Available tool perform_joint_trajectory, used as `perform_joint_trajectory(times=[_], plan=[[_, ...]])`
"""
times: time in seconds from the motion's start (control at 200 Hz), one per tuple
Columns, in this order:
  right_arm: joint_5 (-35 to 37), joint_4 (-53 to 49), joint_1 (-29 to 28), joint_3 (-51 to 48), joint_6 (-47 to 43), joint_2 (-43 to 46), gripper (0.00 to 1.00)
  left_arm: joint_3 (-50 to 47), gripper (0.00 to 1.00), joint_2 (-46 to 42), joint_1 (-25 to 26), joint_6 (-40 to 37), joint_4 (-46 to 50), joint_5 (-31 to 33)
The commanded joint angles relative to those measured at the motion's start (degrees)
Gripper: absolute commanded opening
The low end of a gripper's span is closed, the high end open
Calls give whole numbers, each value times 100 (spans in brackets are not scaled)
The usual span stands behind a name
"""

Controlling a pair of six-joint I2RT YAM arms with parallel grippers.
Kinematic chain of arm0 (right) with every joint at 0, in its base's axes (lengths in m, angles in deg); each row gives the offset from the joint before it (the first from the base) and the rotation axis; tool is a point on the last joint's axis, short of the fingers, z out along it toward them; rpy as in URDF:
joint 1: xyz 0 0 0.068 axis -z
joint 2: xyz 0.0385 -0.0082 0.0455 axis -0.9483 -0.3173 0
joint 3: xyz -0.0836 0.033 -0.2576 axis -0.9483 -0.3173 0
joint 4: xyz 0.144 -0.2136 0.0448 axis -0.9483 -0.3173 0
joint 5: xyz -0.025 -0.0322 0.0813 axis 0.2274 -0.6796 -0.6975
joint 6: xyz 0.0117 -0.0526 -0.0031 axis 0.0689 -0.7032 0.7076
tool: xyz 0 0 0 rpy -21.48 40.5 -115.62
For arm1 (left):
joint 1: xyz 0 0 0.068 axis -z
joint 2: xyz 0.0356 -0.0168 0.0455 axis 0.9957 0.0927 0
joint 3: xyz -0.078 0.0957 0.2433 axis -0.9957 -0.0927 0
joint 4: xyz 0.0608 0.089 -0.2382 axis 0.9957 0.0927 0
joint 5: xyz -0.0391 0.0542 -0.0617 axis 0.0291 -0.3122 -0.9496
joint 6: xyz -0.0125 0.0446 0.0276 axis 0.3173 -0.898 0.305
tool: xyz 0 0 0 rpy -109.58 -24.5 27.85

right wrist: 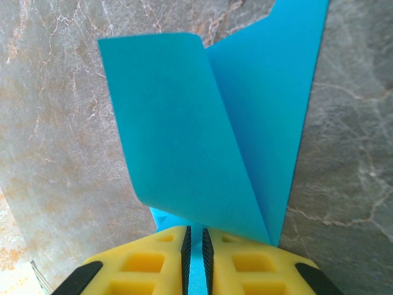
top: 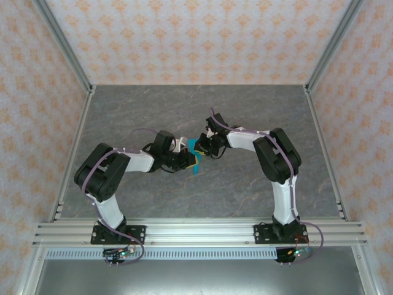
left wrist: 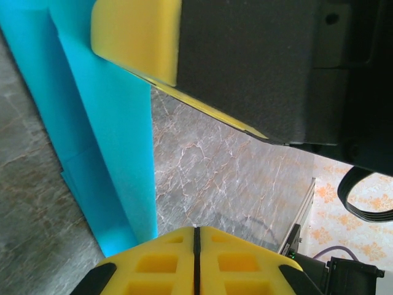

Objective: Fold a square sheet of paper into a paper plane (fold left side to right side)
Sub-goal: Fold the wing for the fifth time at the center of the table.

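Note:
The cyan-blue sheet of paper [top: 194, 151] is folded into layers and sits mid-table between both arms. In the right wrist view the paper [right wrist: 215, 123] spreads out over the grey tabletop with one flap curling up, and its near end runs between the yellow fingers of my right gripper [right wrist: 195, 232], which is partly open. My left gripper [left wrist: 196, 230] has its yellow fingers pressed together with nothing between them. There the paper [left wrist: 92, 123] hangs just left of those fingers, and a yellow finger [left wrist: 138, 31] of the right gripper is above. From above, the left gripper [top: 186, 161] and right gripper [top: 205, 146] nearly touch.
The grey marbled table [top: 196, 110] is boxed in by patterned walls and aluminium posts. A metal rail [top: 196, 232] carrying both arm bases runs along the near edge. Bare tabletop lies behind and to either side of the grippers.

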Motion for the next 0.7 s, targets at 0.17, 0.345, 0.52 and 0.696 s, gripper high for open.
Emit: perform_joint_trajectory(times=[0.17, 0.345, 0.52, 0.696], plan=[[451, -668, -3, -77, -146, -391, 19, 387, 8, 230, 148, -401, 487, 24], [442, -664, 4, -68, -141, -390, 19, 415, 7, 483, 148, -439, 617, 84], [442, -672, 4, -52, -155, -391, 19, 471, 5, 554, 146, -513, 782, 123], [425, -698, 3, 22, -177, -397, 19, 513, 3, 597, 138, -634, 1105, 220]])
